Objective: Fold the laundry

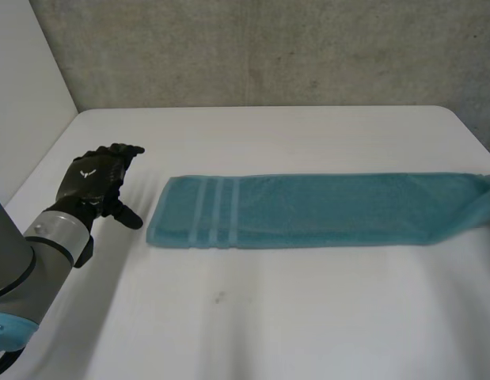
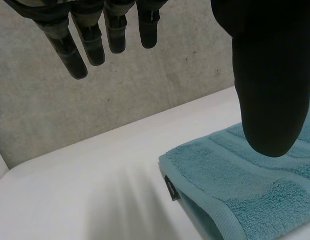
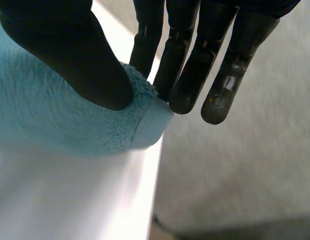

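Watch your right hand [image 3: 69, 55]: it pinches the very end corner of the towel [image 1: 308, 210]. The bite looks shallow, hard to judge this close, so a fast pull could slip it. Left hand [image 1: 94, 178] is spread, empty, just beside the striped end. Towel lies in a long strip across the table [image 1: 268, 317].

One teal towel [image 1: 324, 210] lies on one white table [image 1: 308, 317]. There are two black hands. One left hand [image 1: 94, 180], fingers straight, is just beside the towel's striped end. One right hand [image 3: 69, 55] pinches the towel's opposite corner between thumb and fingers. Near the left hand the towel bears three pale stripes [image 1: 215, 210] and one small black tag [image 2: 170, 187].
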Controlling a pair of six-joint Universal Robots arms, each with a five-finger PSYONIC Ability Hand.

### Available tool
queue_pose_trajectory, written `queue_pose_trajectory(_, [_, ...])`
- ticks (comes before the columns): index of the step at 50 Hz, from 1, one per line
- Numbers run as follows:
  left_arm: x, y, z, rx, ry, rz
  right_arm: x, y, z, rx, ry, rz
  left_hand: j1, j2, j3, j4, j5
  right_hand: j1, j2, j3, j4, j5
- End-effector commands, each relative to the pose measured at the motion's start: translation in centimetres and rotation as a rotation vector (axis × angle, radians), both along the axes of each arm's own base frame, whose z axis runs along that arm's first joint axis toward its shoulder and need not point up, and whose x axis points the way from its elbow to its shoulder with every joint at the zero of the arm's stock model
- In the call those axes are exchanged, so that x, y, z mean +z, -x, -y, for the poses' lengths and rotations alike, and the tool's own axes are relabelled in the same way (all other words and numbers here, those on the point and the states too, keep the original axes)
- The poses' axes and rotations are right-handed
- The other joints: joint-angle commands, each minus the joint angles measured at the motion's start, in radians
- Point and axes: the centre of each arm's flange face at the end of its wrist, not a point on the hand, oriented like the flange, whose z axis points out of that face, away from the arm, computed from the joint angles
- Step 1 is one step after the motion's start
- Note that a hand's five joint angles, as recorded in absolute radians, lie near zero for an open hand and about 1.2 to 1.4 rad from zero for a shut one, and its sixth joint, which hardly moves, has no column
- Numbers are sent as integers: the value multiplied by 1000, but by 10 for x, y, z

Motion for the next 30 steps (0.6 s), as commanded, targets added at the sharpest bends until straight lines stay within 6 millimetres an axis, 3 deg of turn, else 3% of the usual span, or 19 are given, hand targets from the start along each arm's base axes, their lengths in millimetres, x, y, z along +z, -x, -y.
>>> queue_pose_trajectory(1, [1, -2, 1, 8, 1, 0, 40, -131, -24, 294, 121, 60, -20, -29, -41, -32, -47, 446, 217, 216, 205, 240])
queue_pose_trajectory(2, [1, -3, 1, 9, 3, -1, 50, -164, -35, 375, 152, 67, -20, -29, -41, -32, -47, 446, 217, 216, 205, 240])
queue_pose_trajectory(5, [3, -5, 3, 19, 9, -2, 62, -215, -56, 499, 198, 79, -20, -29, -41, -32, -47, 446, 217, 216, 205, 240])
queue_pose_trajectory(6, [3, -6, 3, 20, 9, -2, 65, -246, -71, 575, 222, 90, -20, -29, -41, -32, -47, 446, 217, 216, 205, 240])
queue_pose_trajectory(9, [4, -8, 6, 28, 18, -4, 56, -292, -93, 684, 239, 102, -20, -29, -41, -32, -47, 446, 217, 216, 205, 240])
queue_pose_trajectory(10, [4, -8, 6, 29, 22, -5, 48, -322, -111, 760, 248, 112, -20, -29, -41, -32, -47, 446, 217, 216, 205, 240])
queue_pose_trajectory(14, [6, -15, 12, 66, 39, -6, 29, -381, -158, 917, 253, 135, -20, -29, -41, -32, -47, 446, 217, 216, 205, 240])
queue_pose_trajectory(17, [7, -19, 14, 91, 45, -7, 6, -413, -190, 1015, 232, 142, -20, -29, -41, -32, -47, 446, 217, 216, 205, 240])
queue_pose_trajectory(19, [8, -21, 16, 104, 50, -7, -1, -420, -198, 1037, 225, 143, -20, -29, -41, -32, -47, 446, 217, 216, 205, 240])
queue_pose_trajectory(21, [9, -22, 17, 108, 54, -8, -24, -438, -226, 1106, 186, 140, -20, -29, -41, -32, -47, 446, 217, 216, 205, 240])
queue_pose_trajectory(26, [10, -23, 17, 111, 54, -9, -56, -446, -247, 1135, 128, 111, -20, -29, -41, -32, -47, 430, 201, 199, 188, 224])
queue_pose_trajectory(28, [9, -23, 17, 109, 52, -9, -59, -445, -245, 1126, 119, 105, -20, -29, -41, -32, -47, -122, -351, -353, -364, -328])
queue_pose_trajectory(29, [9, -23, 17, 109, 53, -8, -58, -443, -242, 1103, 119, 98, -20, -29, -41, -32, -47, -523, -752, -754, -765, -730])
queue_pose_trajectory(30, [9, -23, 17, 109, 53, -8, -55, -442, -239, 1084, 123, 97, -20, -29, -41, -32, -47, -591, -820, -822, -833, -798])
